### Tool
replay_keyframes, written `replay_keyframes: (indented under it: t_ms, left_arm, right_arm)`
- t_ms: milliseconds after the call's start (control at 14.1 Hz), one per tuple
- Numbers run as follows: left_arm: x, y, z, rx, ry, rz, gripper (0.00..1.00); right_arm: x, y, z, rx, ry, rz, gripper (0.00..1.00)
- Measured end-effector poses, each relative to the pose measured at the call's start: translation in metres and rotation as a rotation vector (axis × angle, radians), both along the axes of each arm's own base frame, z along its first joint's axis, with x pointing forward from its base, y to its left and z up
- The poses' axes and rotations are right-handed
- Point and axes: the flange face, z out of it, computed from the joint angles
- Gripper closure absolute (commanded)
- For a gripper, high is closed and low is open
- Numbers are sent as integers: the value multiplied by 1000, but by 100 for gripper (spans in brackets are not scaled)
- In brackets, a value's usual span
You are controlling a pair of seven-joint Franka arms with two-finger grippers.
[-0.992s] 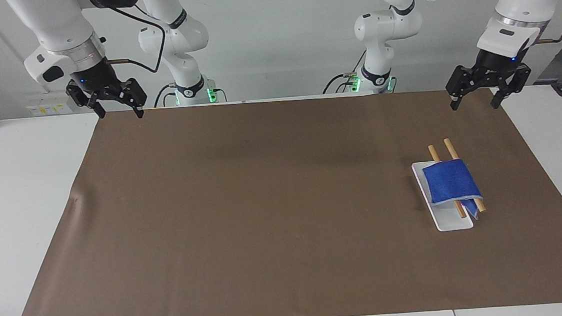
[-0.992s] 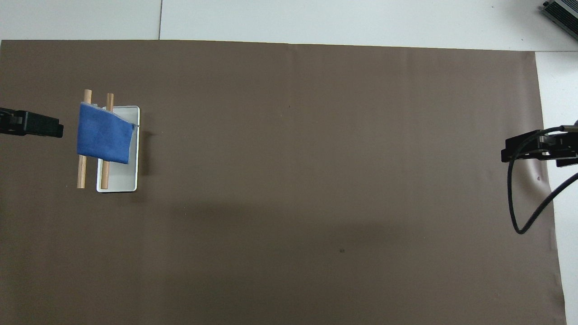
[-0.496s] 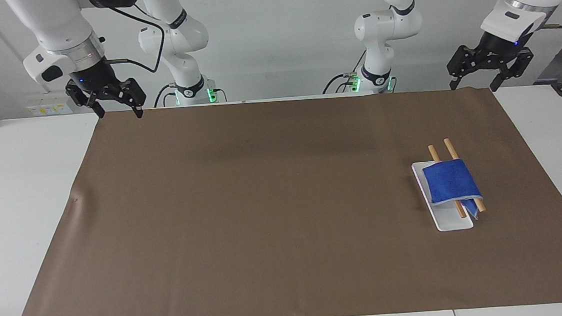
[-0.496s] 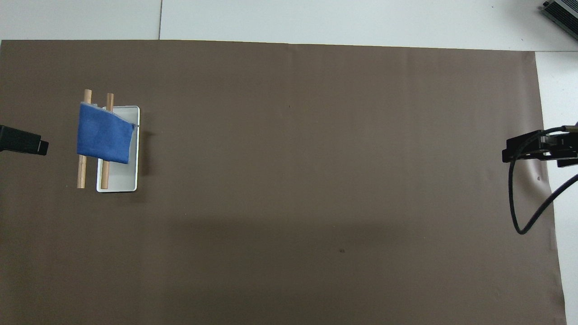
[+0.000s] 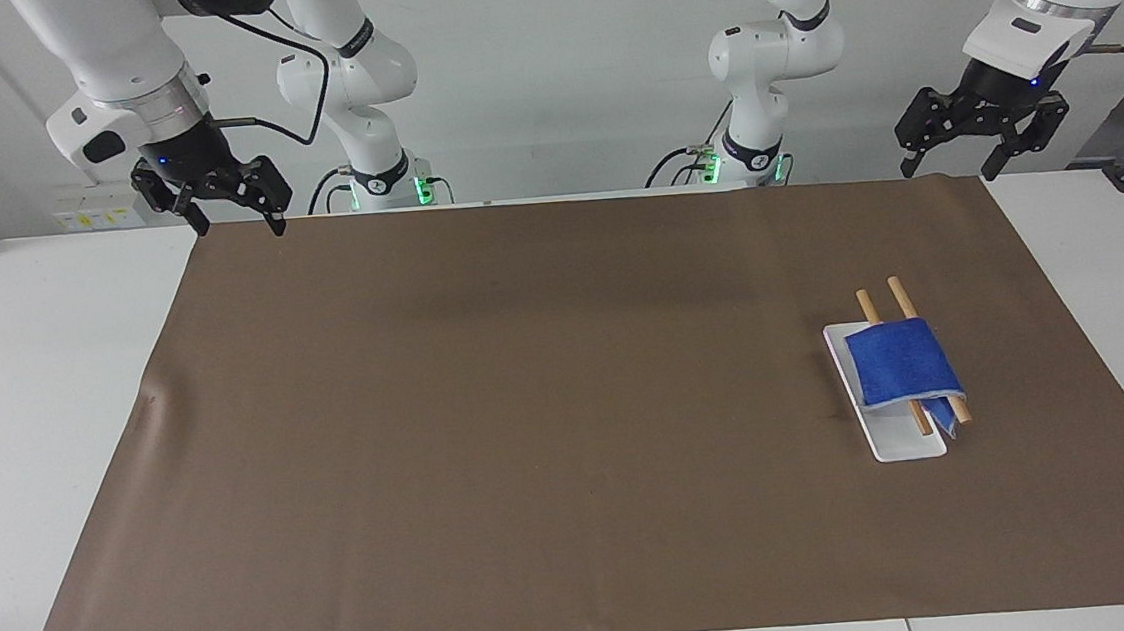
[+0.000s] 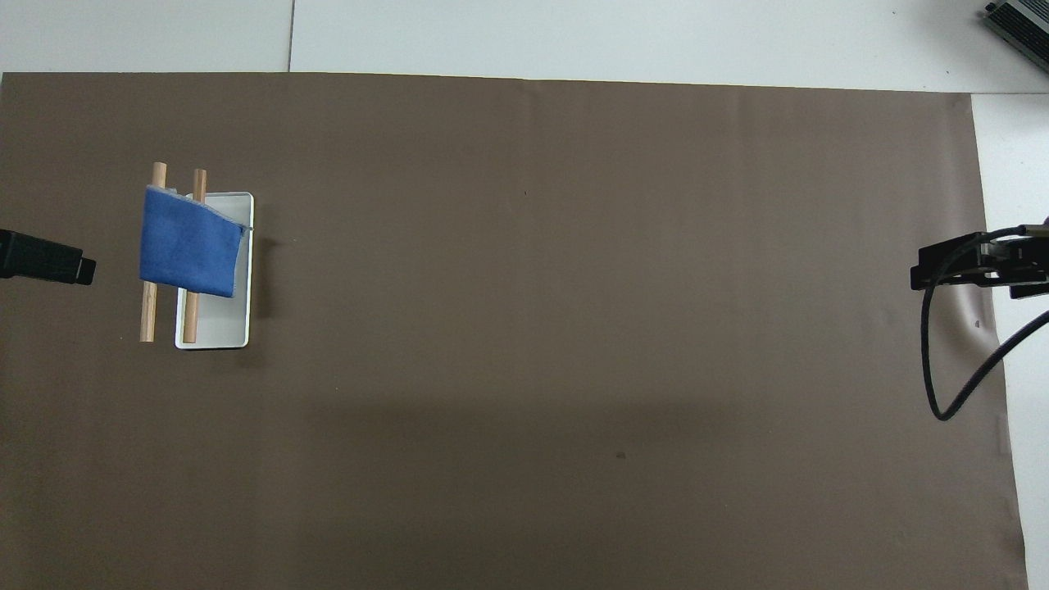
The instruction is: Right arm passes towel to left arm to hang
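We see the towel [image 5: 902, 361] draped over two wooden rods [image 5: 907, 300] above a white tray [image 5: 888, 442], toward the left arm's end of the brown mat [image 5: 529, 408], unchanged. Our left gripper [image 5: 981, 127], fingers spread and empty, has risen since a second ago. The right gripper [image 5: 216, 194] waits, spread open, over the mat's other end.

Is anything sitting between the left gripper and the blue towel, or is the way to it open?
Nothing visible stands between them. The towel is draped over two wooden rods on a white tray, on the brown mat. The left gripper hangs open over the mat's end by the towel.
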Motion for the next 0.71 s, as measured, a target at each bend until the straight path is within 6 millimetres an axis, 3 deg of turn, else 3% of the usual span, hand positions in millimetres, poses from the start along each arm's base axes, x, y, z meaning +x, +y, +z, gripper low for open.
replay_keyframes:
  t_ms: [354,709]
  left_arm:
    - [-3,-18,-2,2,13,-30,0]
    - [-4,-17,-6,3,26,-24,0]
  right_arm:
    - [-3,0,-4,1,6,0,0]
    - [-4,-1,-4,1,6,-1,0]
